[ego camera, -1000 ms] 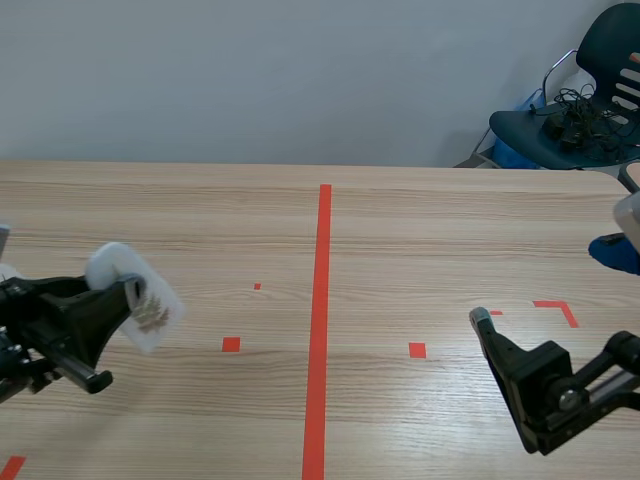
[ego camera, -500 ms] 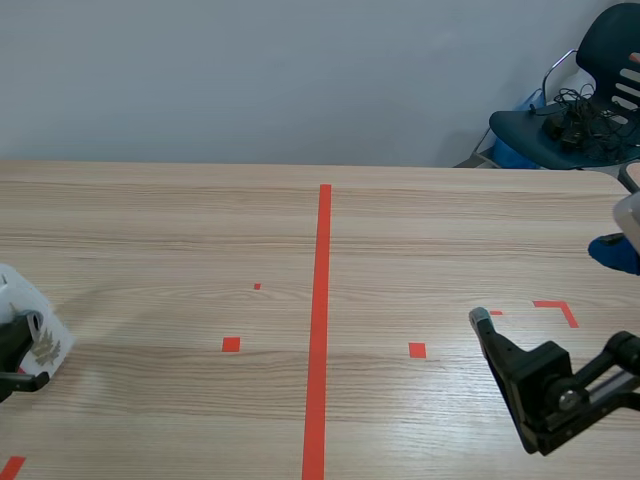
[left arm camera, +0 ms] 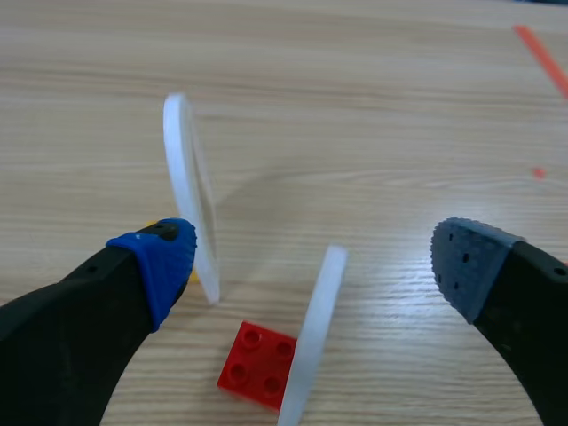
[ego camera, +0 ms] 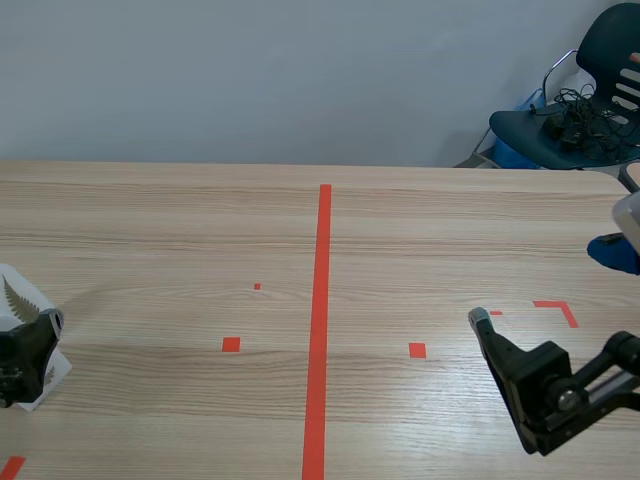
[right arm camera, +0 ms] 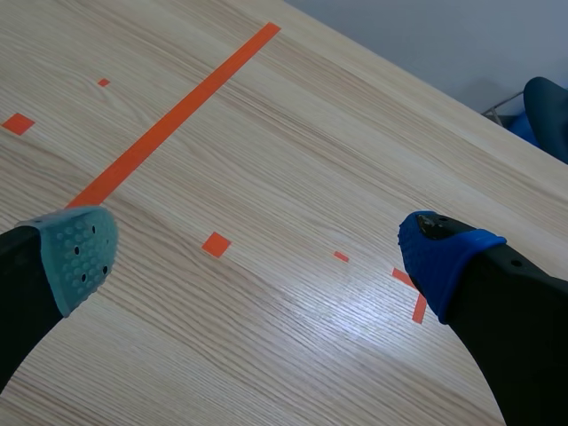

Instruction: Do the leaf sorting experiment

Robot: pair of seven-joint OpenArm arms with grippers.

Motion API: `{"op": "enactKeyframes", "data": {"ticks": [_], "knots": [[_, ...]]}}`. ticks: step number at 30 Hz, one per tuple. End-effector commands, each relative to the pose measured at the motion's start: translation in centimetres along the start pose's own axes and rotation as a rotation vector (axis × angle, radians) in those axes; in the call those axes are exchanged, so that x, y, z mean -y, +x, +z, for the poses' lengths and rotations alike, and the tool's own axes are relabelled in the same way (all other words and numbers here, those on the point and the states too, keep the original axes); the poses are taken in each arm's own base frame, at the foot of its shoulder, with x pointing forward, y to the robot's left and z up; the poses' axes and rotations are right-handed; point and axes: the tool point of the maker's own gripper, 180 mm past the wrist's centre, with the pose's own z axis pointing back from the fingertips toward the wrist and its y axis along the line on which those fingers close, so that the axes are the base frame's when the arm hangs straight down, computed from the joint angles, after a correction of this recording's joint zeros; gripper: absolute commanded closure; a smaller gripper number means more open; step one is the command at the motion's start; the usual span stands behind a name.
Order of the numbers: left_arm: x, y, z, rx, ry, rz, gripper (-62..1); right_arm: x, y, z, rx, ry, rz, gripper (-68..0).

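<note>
A pale wood-grain desk (ego camera: 420, 230) fills the scene view, with a plain grey wall (ego camera: 250, 70) behind it at 12 o'clock. Past the desk's far corner at 2 o'clock stands a dark blue chair (ego camera: 605, 35), with a tangle of black cables (ego camera: 575, 115) heaped on its seat. In the left wrist view a red toy brick (left arm camera: 253, 364), four studs showing, lies flat on the desk.
</note>
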Motion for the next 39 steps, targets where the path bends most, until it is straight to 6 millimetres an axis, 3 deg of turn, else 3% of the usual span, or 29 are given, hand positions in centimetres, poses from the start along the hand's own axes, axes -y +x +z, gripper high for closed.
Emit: {"op": "enactKeyframes", "data": {"ticks": [1,5,9,14,18,24,39], "knots": [[0.2,4.5,0.1,0.104,-0.059,-0.037,-62.2,0.2,1.4,0.0,0.043,-0.002,0.01,-67.9],[3.5,9.4,1.5,0.18,-0.263,-0.096,-62.3,0.2,1.4,0.0,0.043,-0.002,0.01,-67.9],[8.2,12.8,3.1,0.217,-0.451,-0.119,-62.3,0.2,1.4,0.0,0.043,-0.002,0.01,-67.9],[13.9,14.5,4.7,0.21,-0.591,-0.183,-62.3,0.2,1.4,0.0,0.043,-0.002,0.01,-67.9],[16.7,14.3,5.7,0.197,-0.662,-0.183,-62.3,0.2,1.4,0.0,0.043,-0.002,0.01,-67.9],[18.3,12.2,5.8,0.135,-0.694,-0.176,-62.3,0.2,1.4,0.0,0.043,-0.002,0.01,-67.9],[18.5,12.1,5.8,0.133,-0.698,-0.175,-62.3,0.2,1.4,0.0,0.043,-0.002,0.01,-67.9]]}}
